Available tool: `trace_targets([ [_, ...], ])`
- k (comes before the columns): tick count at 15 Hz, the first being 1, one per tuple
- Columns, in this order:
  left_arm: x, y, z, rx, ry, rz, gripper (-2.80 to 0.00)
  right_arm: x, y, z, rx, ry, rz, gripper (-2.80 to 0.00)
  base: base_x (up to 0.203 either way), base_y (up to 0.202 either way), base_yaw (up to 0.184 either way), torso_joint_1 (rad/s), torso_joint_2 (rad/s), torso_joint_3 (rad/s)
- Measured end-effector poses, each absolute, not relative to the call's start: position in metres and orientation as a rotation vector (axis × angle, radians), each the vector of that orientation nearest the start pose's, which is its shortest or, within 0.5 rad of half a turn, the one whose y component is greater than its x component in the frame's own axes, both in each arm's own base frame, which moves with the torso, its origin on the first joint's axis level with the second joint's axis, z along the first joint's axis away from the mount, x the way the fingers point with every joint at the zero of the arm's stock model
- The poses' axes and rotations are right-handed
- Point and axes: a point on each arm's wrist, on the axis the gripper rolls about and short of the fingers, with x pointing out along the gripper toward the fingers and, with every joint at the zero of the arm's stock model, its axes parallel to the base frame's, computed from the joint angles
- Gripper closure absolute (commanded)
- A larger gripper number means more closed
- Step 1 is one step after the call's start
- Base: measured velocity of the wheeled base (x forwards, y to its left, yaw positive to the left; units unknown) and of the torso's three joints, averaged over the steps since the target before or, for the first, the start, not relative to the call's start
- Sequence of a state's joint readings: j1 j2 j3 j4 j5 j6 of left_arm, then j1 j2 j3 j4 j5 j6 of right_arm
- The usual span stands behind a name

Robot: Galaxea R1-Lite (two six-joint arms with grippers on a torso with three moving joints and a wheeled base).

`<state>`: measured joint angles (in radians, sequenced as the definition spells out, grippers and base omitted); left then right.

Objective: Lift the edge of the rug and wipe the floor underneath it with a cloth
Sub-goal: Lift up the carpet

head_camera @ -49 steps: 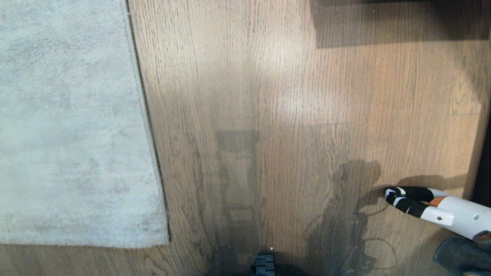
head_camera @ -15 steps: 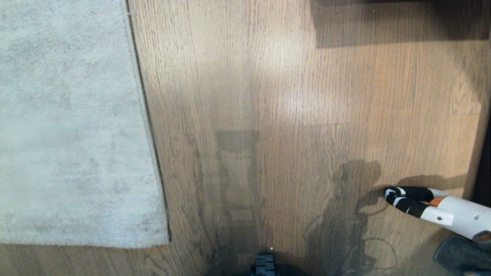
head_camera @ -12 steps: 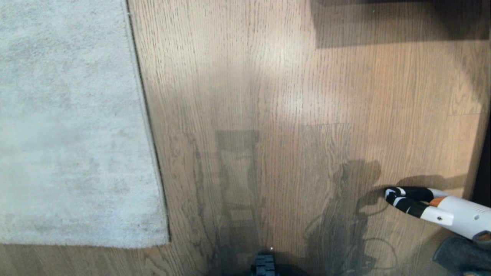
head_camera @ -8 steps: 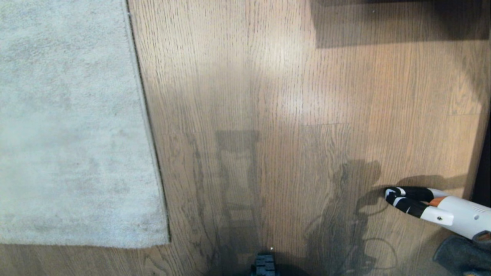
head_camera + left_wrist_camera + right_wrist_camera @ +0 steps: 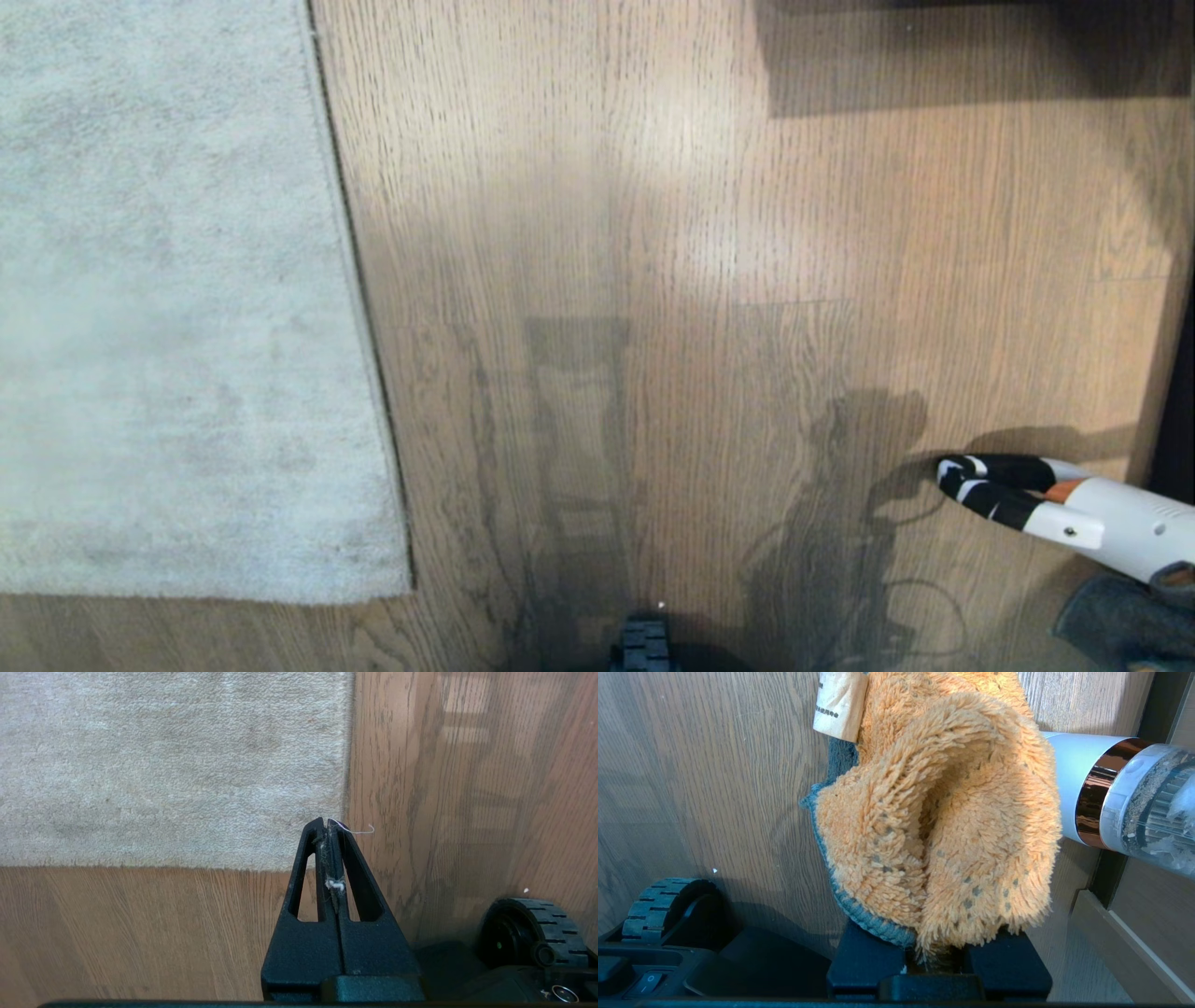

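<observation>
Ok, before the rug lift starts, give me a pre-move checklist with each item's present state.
1. Cloth held in the right claw: ok, bunched between its fingers.
2. Left claw free for lifting: ok, shut and empty, with only lint on it.
3. Rug edge flat and unobstructed: ok.
4. Rug corner in front of the left claw: ok, not yet touched.
5. Floor beside the rug: ok.
6. Handheld vacuum lying beside the right claw: cannot tell whether it will obstruct the arm.

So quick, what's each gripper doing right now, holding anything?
Left gripper: closed, empty, above the rug edge.
Right gripper: closed on the cloth.
</observation>
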<state>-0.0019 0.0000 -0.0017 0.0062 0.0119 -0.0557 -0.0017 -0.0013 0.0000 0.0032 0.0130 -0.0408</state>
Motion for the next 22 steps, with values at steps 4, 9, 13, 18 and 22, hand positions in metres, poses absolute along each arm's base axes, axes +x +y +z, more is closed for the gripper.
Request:
trace_targets([
  [4,-0.023,0.0,0.075,-0.052,0.005,0.009,0.0,-0.023,0.0,0.075,-0.041,0.002,0.012,0.0,0.0,0.0,0.0,0.0,0.0,0.0],
  [9,-0.019,0.0,0.084,-0.055,0.16,0.012,0.0,-0.023,0.0,0.075,-0.04,0.002,0.012,0.0,0.0,0.0,0.0,0.0,0.0,0.0],
  [13,0.0,-0.001,0.097,-0.058,0.425,-0.031,0.0,-0.023,0.0,0.075,-0.041,0.001,0.012,0.0,0.0,0.0,0.0,0.0,0.0,0.0],
  [18,0.045,-0.006,0.113,-0.05,0.672,-0.144,0.0,-0.023,0.0,0.075,-0.041,0.001,0.011,0.0,0.0,0.0,0.0,0.0,0.0,0.0],
  [22,0.082,-0.02,0.116,-0.005,0.782,-0.265,0.0,-0.023,0.0,0.075,-0.041,0.002,0.012,0.0,0.0,0.0,0.0,0.0,0.0,0.0],
])
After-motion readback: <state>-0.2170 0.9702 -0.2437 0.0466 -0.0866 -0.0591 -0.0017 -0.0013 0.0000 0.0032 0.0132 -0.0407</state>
